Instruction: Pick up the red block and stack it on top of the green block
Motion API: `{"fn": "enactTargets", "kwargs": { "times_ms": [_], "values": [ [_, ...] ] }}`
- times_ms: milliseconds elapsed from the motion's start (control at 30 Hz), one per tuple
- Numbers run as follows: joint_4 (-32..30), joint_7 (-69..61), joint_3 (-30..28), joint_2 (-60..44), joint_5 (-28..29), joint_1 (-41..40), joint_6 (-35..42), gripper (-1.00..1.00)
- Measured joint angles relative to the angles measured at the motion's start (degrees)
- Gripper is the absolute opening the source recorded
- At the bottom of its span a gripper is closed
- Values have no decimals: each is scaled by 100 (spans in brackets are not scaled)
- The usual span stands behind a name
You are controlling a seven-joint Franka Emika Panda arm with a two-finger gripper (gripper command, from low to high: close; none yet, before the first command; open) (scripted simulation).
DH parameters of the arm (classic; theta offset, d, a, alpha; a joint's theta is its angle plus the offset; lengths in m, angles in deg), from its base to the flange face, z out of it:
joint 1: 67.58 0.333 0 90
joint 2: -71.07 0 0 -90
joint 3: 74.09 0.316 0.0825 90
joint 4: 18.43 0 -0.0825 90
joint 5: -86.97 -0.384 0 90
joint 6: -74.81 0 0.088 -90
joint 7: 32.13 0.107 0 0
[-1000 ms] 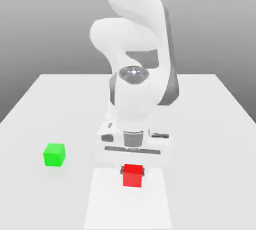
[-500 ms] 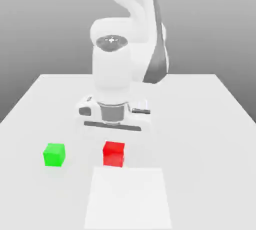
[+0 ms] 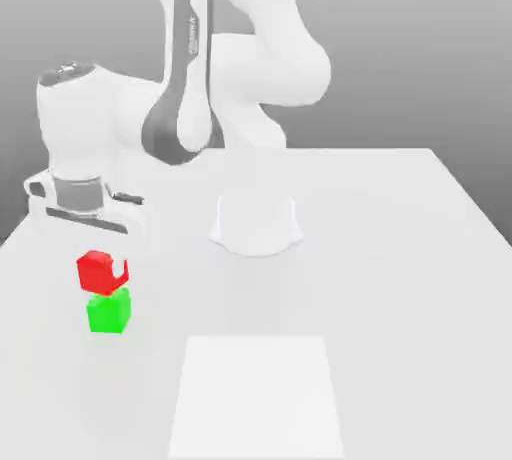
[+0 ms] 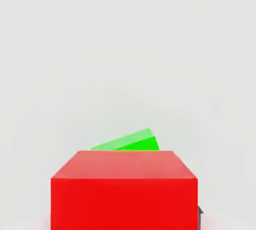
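Since the earlier frames the arm has swung toward the exterior view's left, carrying the red block (image 3: 101,272) from the pale floor patch (image 3: 258,408) to just above the green block (image 3: 108,311). The gripper (image 3: 104,270) is clamped on the red block, held tilted. Behind stands the robot base (image 3: 256,223) on the table (image 3: 400,248).

In the hand view the red block (image 4: 124,190) is cut off by the picture's lower edge, its underside unseen; it hides most of the green block (image 4: 131,141), of which a slanted sliver shows. In the exterior view, whether the red block (image 3: 101,271) touches the green block (image 3: 108,311) beneath cannot be told; the gripper (image 3: 104,270) fingers are largely masked by the red block; the arm (image 3: 190,58) runs off the upper edge.
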Motion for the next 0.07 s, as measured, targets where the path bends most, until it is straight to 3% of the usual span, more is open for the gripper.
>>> {"fn": "enactTargets", "kwargs": {
  "times_ms": [67],
  "values": [
    [0,0,0,0,0,40,0,100]
  ]
}}
